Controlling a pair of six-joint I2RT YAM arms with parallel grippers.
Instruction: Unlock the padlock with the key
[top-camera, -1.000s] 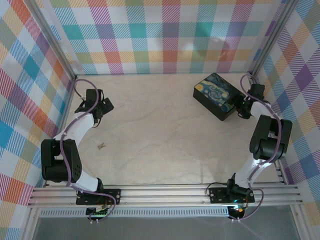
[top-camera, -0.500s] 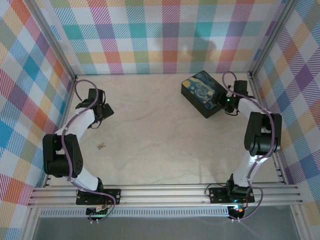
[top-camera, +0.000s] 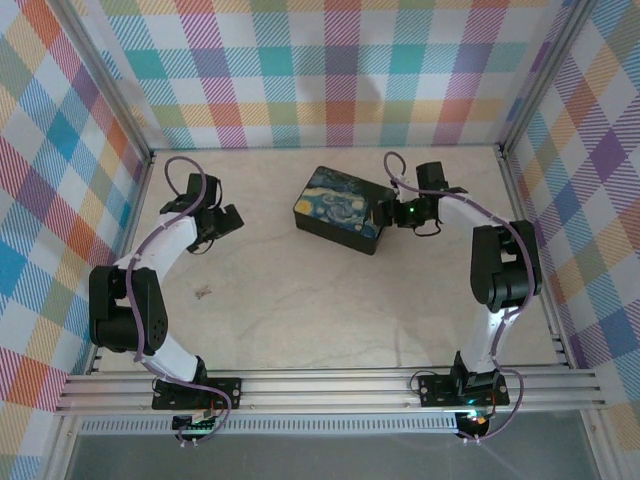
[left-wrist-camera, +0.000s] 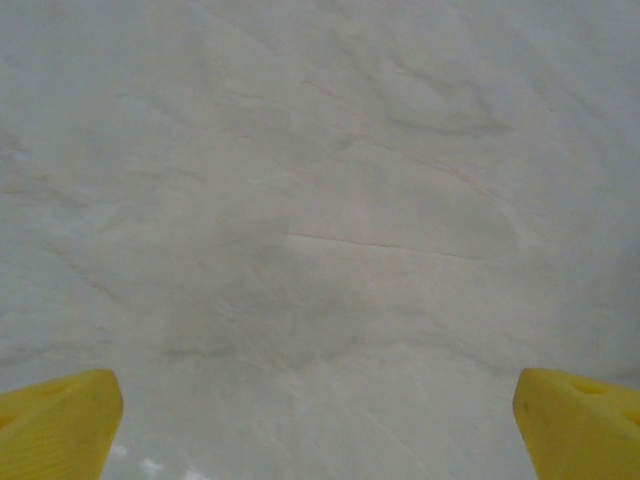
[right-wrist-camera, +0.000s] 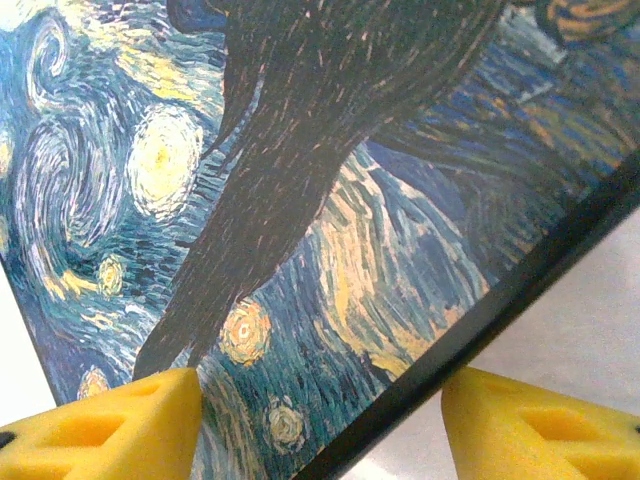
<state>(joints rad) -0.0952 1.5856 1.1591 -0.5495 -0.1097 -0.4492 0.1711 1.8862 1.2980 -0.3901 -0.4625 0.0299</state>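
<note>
Overhead, a tiny pale speck (top-camera: 204, 292) lay near-left, maybe the key; wrist views showed left fingers (left-wrist-camera: 55, 425) and right fingers (right-wrist-camera: 110, 430) spread.

3 cameras: 1 high overview, 2 close wrist views.
The top camera hangs above and behind the 2 arm bases (top-camera: 196, 388), looking down on the whole table (top-camera: 300, 320) and the checked walls (top-camera: 330, 70) round it. The left wrist camera looks past the left gripper (left-wrist-camera: 318, 400), yellow fingertips (left-wrist-camera: 60, 425) in the lower corners, onto bare pale tabletop from near. The right wrist camera, over the right gripper (right-wrist-camera: 320, 400), sits very near the painted box (right-wrist-camera: 300, 200), with table at the lower right. The overview shares the box (top-camera: 338, 205) with the right wrist view, and the tabletop with both.
</note>
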